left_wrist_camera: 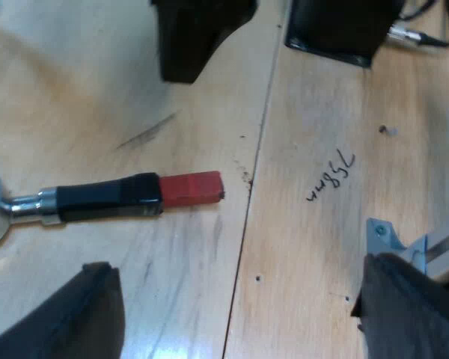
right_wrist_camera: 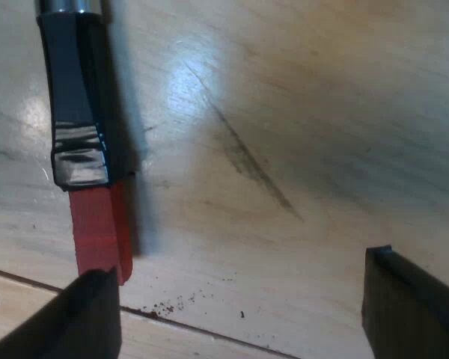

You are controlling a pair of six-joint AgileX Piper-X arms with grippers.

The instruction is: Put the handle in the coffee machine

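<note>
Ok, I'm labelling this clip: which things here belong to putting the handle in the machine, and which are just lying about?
For the job: metal holder, loose on the wooden table, with its dark handle and red end; left gripper, open; right gripper, open, near the red end.

Just lying about: handwritten note on the table; dark crumbs; black box.

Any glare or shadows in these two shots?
Right wrist view: a bright glare patch on the pale wooden table beside the black, red-tipped handle of the metal holder, whose glossy wrap glints too. Left wrist view: softer, even light, a thin shadow along that handle.
</note>
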